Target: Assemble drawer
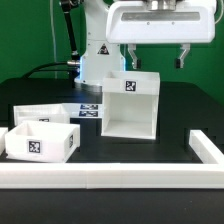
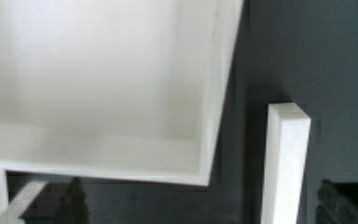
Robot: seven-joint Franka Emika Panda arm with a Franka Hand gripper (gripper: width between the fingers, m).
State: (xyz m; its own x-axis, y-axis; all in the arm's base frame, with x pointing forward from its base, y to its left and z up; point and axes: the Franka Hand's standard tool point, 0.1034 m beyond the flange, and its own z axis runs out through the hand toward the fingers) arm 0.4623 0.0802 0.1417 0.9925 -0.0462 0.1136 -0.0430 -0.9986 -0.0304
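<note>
The tall white drawer housing (image 1: pixel 132 105) stands upright mid-table, its open side facing front and a tag on its top. It fills most of the wrist view (image 2: pixel 105 90). My gripper (image 1: pixel 157 58) hangs above the housing's front right corner, its fingers wide apart and empty, not touching it. In the wrist view the dark fingertips (image 2: pixel 43 205) show only at the lower corners, with table and a white rail between them. One shallow tray (image 1: pixel 40 140) with a tag sits at the exterior view's front left. The second tray (image 1: pixel 45 112) lies just behind it.
Long white border rails run along the front (image 1: pixel 110 178) and the exterior view's right (image 1: pixel 208 150); the right rail also shows in the wrist view (image 2: pixel 288 160). The marker board (image 1: pixel 90 108) lies flat behind the trays. The robot base (image 1: pixel 100 50) stands at the back.
</note>
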